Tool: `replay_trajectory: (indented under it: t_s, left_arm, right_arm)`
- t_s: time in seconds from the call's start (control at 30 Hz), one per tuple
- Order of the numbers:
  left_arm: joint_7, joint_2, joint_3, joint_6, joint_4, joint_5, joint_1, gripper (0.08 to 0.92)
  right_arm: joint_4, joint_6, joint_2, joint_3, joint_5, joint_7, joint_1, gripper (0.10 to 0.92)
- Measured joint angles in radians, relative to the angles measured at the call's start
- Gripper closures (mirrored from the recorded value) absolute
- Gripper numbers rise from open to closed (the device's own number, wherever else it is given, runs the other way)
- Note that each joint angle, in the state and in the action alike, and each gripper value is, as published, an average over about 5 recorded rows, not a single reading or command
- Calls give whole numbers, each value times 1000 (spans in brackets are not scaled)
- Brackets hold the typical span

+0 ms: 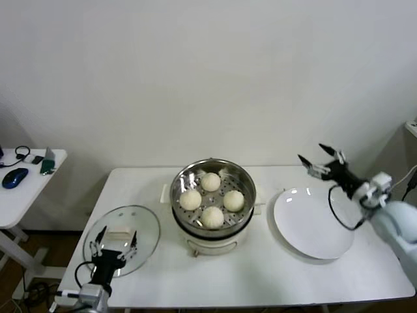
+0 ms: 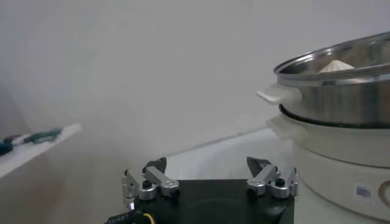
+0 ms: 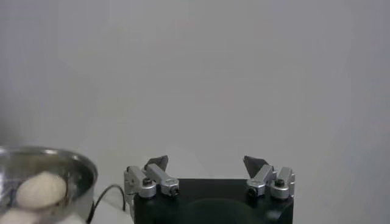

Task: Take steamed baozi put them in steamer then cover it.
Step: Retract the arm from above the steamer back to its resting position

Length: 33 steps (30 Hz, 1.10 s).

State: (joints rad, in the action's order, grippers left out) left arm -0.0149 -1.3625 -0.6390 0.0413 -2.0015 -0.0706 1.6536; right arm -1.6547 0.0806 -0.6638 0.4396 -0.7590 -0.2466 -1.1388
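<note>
- The steamer (image 1: 212,199) stands mid-table, blocking the straight path between the two sides.
- The cover (image 1: 122,240) fills the left part, the white plate (image 1: 313,223) the right.
- Bare table (image 1: 260,277) runs along the front edge.

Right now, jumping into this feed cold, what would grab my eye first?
The shiny steamer at the table's centre, uncovered, with four steamed baozi on its perforated tray. Its glass cover lies flat on the table to the robot's left, the open left gripper poised over it. The open right gripper hangs beyond an empty white plate.
</note>
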Motion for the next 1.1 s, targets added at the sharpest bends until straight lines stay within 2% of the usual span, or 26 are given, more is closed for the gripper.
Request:
replay_trajectory:
  t_s: [0.3, 0.57, 0.87, 1.1]
  left_arm:
    - [-39, 31, -7, -38, 4, -155, 6, 177]
    - [-183, 82, -11, -75, 42, -493, 20, 177]
    - [-322, 107, 1, -128, 184, -885, -18, 177]
    - [-374, 107, 4, -141, 313, -1083, -71, 177]
  right_arm:
    - [-4, 209, -243, 151, 76, -1, -368, 203]
    - [-4, 292, -388, 167, 136, 27, -500, 203]
    - [-5, 329, -488, 164, 191, 66, -567, 203]
    - [-10, 354, -530, 165, 210, 77, -603, 203]
